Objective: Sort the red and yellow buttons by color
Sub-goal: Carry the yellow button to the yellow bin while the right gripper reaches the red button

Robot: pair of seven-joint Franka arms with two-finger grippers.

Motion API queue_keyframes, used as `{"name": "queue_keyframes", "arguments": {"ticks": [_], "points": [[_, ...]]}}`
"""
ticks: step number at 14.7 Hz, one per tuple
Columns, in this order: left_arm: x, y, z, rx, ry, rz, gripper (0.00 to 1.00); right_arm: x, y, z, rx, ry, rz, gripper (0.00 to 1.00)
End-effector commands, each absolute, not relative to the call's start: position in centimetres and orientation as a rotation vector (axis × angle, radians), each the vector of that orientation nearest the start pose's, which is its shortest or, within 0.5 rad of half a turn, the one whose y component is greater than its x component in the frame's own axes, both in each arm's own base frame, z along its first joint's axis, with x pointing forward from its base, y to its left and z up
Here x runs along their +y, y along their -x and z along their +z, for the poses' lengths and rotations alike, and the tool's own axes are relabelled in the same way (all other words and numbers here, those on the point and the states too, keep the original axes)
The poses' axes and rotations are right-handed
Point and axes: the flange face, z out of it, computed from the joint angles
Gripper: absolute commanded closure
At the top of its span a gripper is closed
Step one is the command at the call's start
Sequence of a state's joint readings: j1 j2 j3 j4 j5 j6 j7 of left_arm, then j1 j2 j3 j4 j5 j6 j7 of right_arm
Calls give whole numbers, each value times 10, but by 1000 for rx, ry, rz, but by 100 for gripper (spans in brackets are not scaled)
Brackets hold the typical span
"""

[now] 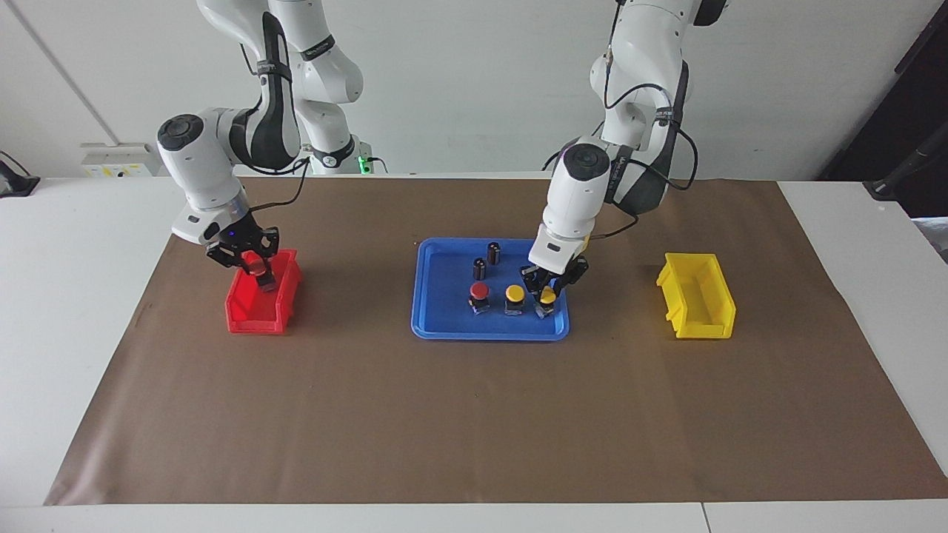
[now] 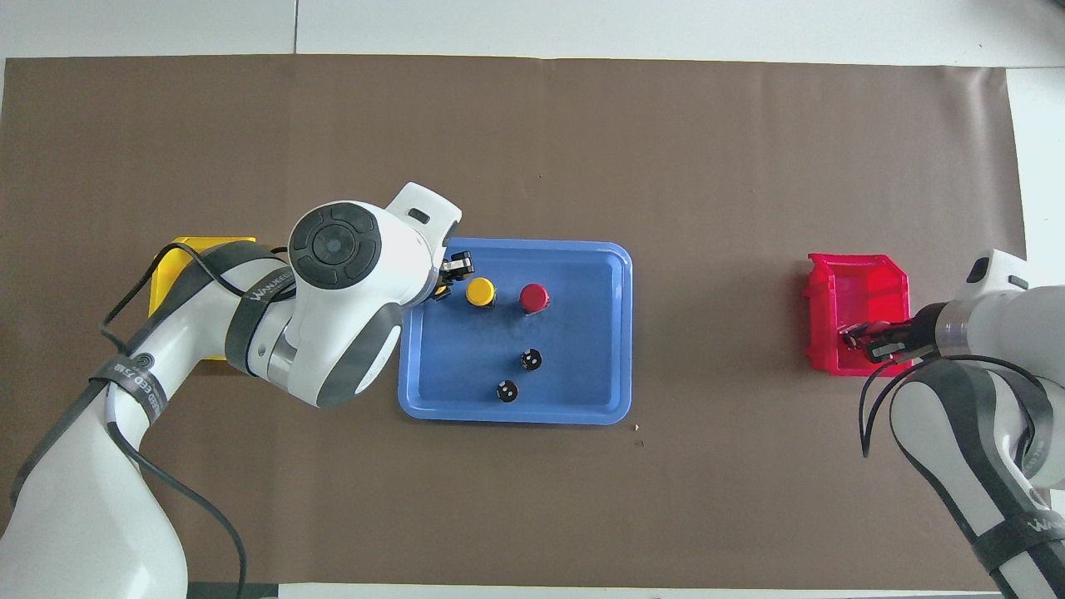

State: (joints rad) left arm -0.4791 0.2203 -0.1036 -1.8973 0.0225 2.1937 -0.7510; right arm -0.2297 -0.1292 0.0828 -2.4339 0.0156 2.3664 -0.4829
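The left gripper [image 1: 546, 294] is down in the blue tray [image 1: 438, 326], its jaws squeezing a yellow button [image 1: 548, 297]. The right gripper [image 1: 255, 268] holds a red button [image 1: 255, 262] tight over the red bin [image 1: 244, 314].

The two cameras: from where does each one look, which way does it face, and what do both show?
Facing view: high across the table, looking at the robots; both arms show whole, the left gripper around a yellow button in the blue tray, the right gripper holding a red button over the red bin.
Overhead view: high above the robots' end, looking steeply down; both arms enter from the bottom.
Shared: tray, red bin, yellow bin, both grippers.
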Motion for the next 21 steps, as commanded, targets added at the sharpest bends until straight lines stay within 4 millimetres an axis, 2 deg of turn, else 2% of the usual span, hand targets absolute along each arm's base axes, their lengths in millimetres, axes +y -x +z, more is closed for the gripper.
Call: {"name": "queue_keyframes", "arguments": {"ticks": [1,2,3,5,6,7,8,11,13,15,16,17,18,21], "points": [[-318,-527,473,-278,3124,-8,99,-69,-463,357,-484,3119,-133,62],[-300,-529,488,-202,3109,37,99,-68,-464,357,-489,3119,-133,49],[-268,-530,498,-108,3097,83,99,-70,-467,360,-492,3118,-131,29],[-198,-542,514,-9,3103,105,98,-70,-481,376,-500,3107,-95,9],[-166,-548,521,42,3112,104,98,-69,-493,391,-503,3097,-62,0],[-135,-554,519,96,3111,137,98,-64,-505,411,-514,3089,-42,0],[-112,-557,519,151,3112,144,98,-51,-519,434,-533,3081,-31,0],[-49,-548,491,249,3117,137,98,24,-547,486,-366,3094,11,0],[-25,-528,465,214,3118,83,98,106,-559,503,-248,3099,-14,0],[-18,-519,448,245,3118,85,98,180,-558,514,-99,3093,-44,0],[-16,-518,442,243,3118,95,98,219,-566,513,-54,3083,-54,0],[-16,-515,433,245,3118,105,98,265,-573,507,-19,3074,-68,0],[-15,-513,424,239,3119,93,98,300,-574,497,28,3065,-78,0],[-15,-508,396,235,3120,59,98,377,-559,442,70,3092,-104,0]]}}
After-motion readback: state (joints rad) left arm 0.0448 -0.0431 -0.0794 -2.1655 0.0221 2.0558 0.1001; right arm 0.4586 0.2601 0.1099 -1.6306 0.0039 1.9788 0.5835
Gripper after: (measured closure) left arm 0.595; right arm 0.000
